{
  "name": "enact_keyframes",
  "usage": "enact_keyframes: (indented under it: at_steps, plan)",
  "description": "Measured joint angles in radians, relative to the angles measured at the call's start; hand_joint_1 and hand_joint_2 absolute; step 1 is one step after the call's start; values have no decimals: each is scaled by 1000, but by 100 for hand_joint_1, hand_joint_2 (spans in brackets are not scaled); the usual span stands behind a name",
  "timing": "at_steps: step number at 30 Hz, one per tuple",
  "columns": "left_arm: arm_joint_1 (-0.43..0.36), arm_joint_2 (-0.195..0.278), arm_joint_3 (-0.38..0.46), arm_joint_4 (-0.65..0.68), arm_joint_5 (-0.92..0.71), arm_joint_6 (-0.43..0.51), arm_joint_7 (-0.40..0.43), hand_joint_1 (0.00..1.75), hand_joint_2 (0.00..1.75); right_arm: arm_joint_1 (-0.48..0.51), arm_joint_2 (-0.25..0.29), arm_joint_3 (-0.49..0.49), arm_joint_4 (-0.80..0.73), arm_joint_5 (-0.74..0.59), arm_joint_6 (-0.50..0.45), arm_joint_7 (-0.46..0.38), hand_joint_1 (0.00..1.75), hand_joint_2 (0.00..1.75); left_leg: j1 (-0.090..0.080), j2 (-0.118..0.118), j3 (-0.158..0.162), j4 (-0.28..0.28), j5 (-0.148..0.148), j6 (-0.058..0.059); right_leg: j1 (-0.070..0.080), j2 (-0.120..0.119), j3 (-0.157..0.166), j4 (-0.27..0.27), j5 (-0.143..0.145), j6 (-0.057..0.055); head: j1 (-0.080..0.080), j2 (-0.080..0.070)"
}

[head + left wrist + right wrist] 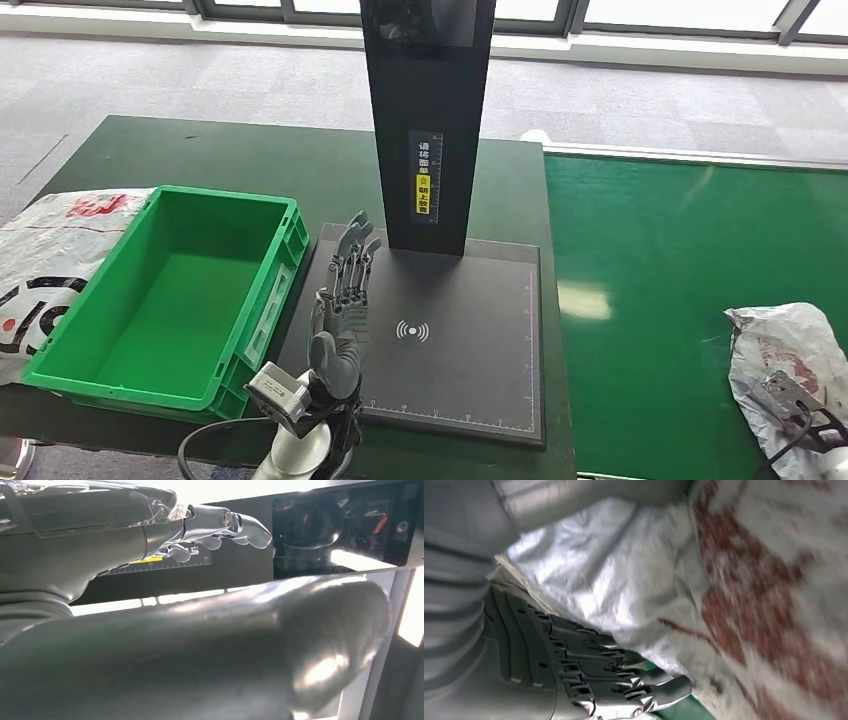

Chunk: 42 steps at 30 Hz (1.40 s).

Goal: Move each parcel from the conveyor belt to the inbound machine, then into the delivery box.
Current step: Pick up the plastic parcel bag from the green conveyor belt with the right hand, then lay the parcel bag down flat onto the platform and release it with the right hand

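- Left robot hand: raised over left edge of inbound machine scan plate, fingers straight and apart, nothing held.
- Right robot hand: at the white-and-red parcel lying on green conveyor belt; fingers seen against the bag's plastic, under its edge; cannot tell if bag is gripped.
- Green delivery box: on dark counter, just beside machine's left edge.
- Another printed bag: on counter, touching box's left side.
- Black upright column at rear of plate.
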Motion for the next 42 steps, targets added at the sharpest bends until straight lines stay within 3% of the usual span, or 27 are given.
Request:
enact_keyframes:
  at_steps: [5, 15, 27, 30, 32, 35, 37, 42]
  plan:
    - [-2, 1, 0, 7, 0, 0, 0, 0, 0, -9, 14, 0, 5, 55, 139, 16, 175, 175, 2, 0, 2, 0, 0, 1, 2, -1, 4, -2, 0, 0, 0, 0]
    - [-8, 1, 0, 30, 1, 0, 0, 0, 0, -22, 40, 2, 6, 78, 154, 8, 175, 175, 7, 2, 6, 0, -1, 0, 7, 1, 11, -7, 2, 1, 0, 0]
    - [-11, 1, 0, 42, 1, 1, -4, 0, 0, -38, 90, 23, 6, 96, 78, -57, 175, 175, 10, 19, 7, 0, -1, 0, 10, 17, 9, -9, 9, 0, 0, 0]
    - [-10, 1, 0, 43, 1, 5, -6, 0, 0, -41, 99, 24, 6, 78, 20, -86, 175, 175, 10, 19, 6, 0, -1, 0, 10, 17, 9, -8, 10, 0, 0, 0]
    - [-10, 1, 0, 43, -1, 17, -8, 0, 0, -44, 111, 18, 3, 11, -55, -162, 175, 175, 9, 19, 2, 0, -1, 0, 10, 18, 9, -8, 11, 1, 0, 0]
    - [-9, 0, 0, 37, -8, 44, -9, 0, 0, -50, 153, -17, -31, -235, -151, -430, 175, 175, 8, 21, 0, 0, 0, 0, 9, 19, 6, -8, 11, 1, 0, 0]
    - [-9, 0, 0, 35, -10, 53, -10, 0, 0, -44, 196, -31, -92, -385, -161, -558, 175, 175, 7, 16, 3, 0, 4, 1, 7, 15, 4, -7, 12, 1, 0, 0]
    - [-9, 0, 0, 35, -10, 61, -10, 0, 0, 9, 289, -22, -282, -575, -153, -601, 175, 175, 7, -3, -2, 0, 7, 2, 6, -4, 3, -6, 9, 1, 0, 0]
